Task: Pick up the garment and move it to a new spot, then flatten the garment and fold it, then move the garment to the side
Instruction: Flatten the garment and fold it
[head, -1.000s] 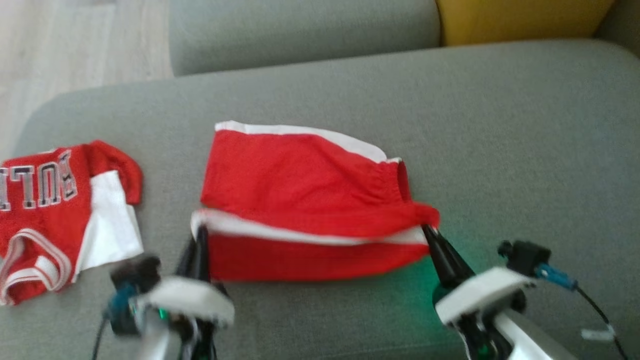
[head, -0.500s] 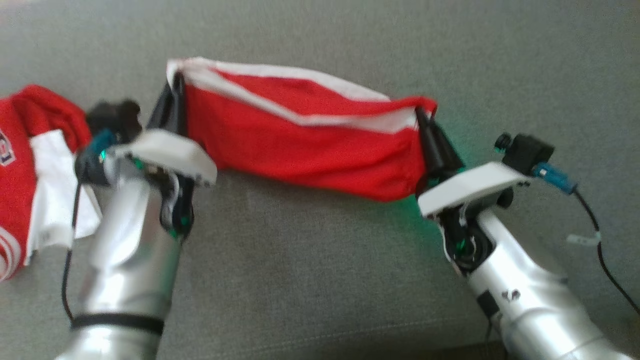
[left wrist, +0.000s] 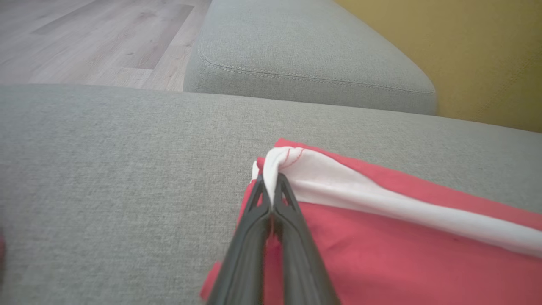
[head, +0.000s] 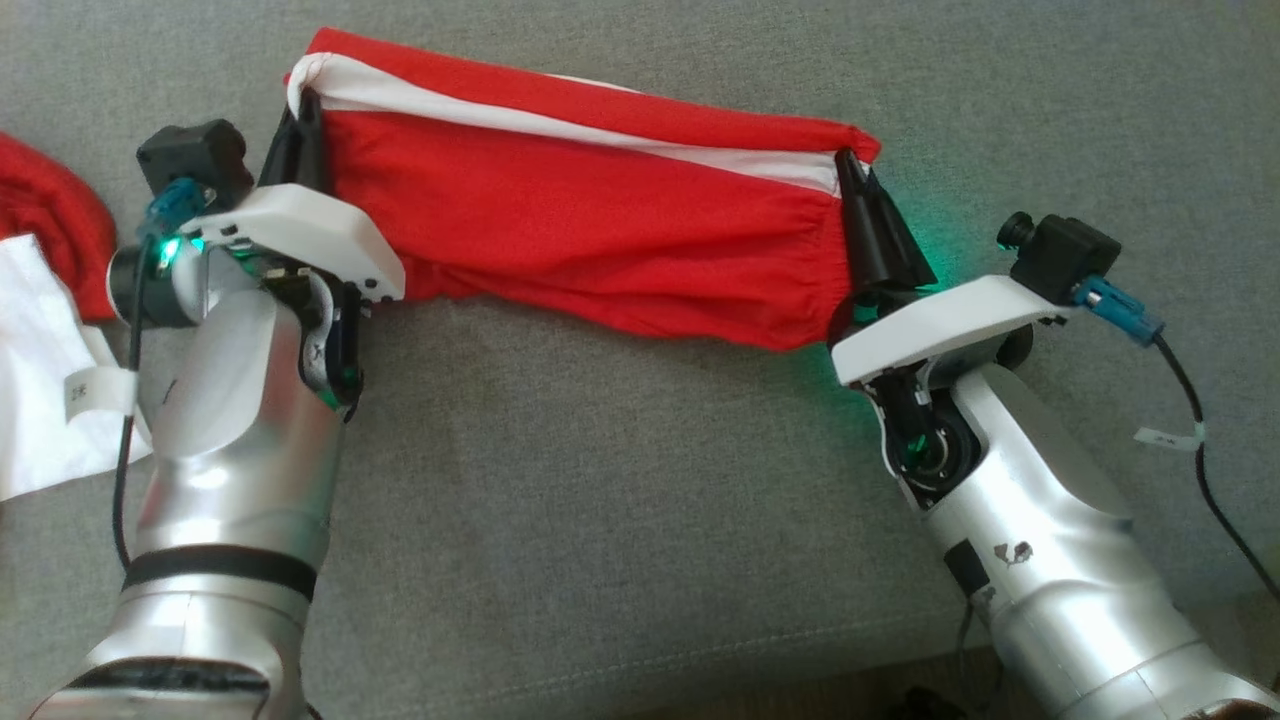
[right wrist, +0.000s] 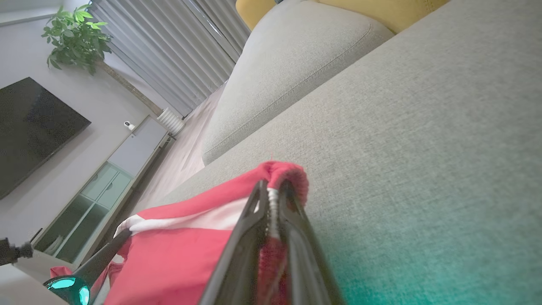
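Left end effector (head: 305, 112), at upper left of frame, is clamped on the white-trimmed corner of red shorts (head: 600, 230); right end effector (head: 850, 168), right of centre, pinches the opposite red corner. The shorts stretch between them over a grey sofa seat (head: 640, 500). A red-and-white garment (head: 40, 300) is cut off at the left edge, partly behind the left arm.

A second red-and-white garment (head: 42, 335) is cut off by the head view's left edge, so its shape cannot be told. The left gripper's (head: 305, 103) white housing hides the red shorts' (head: 600, 230) near-left corner, and the cable tag's (head: 88, 392) print is too small to read.
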Available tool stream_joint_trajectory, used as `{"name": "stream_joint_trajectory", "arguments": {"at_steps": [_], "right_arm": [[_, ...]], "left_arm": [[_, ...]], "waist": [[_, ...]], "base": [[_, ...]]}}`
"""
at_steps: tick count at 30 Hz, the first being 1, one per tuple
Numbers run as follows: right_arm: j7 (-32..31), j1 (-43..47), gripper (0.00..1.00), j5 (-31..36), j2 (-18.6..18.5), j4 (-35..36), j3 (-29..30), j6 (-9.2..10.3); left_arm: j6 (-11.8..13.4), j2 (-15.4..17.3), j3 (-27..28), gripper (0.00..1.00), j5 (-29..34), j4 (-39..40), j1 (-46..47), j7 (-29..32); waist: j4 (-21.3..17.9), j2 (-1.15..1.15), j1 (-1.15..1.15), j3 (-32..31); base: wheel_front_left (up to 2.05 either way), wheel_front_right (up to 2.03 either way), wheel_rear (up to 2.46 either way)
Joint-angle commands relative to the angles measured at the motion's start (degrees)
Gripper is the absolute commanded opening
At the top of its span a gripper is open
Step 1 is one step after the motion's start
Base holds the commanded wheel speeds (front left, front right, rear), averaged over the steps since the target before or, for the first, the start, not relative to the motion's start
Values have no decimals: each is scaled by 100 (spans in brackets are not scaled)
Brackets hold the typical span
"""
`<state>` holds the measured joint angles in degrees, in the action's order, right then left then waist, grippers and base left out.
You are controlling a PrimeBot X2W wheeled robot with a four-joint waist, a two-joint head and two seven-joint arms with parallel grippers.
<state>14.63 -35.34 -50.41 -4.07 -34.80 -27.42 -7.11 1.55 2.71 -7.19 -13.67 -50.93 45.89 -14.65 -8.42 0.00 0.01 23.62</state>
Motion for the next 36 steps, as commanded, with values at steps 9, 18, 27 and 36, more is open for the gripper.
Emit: {"name": "stream_joint_trajectory", "arguments": {"at_steps": [9,18,27,36], "right_arm": [[37,156,100,669,118,357,303,-37],[37,735,100,1670,119,580,1015,-37],[37,996,100,1820,119,634,1228,-37],[37,1103,100,1827,119,611,1223,-37]], "left_arm": [[71,75,212,100,122,212,-2,-35],[127,21,104,100,-178,103,-691,-35],[264,18,-261,100,-731,-270,-693,-35],[270,18,-597,0,-1061,-779,-589,-29]], "waist": [[71,0,-1,-168],[121,0,-1,-480],[-26,0,-1,-484],[-121,0,-1,-647]], "base": [[0,0,0],[0,0,0],[0,0,0],[0,0,0]]}}
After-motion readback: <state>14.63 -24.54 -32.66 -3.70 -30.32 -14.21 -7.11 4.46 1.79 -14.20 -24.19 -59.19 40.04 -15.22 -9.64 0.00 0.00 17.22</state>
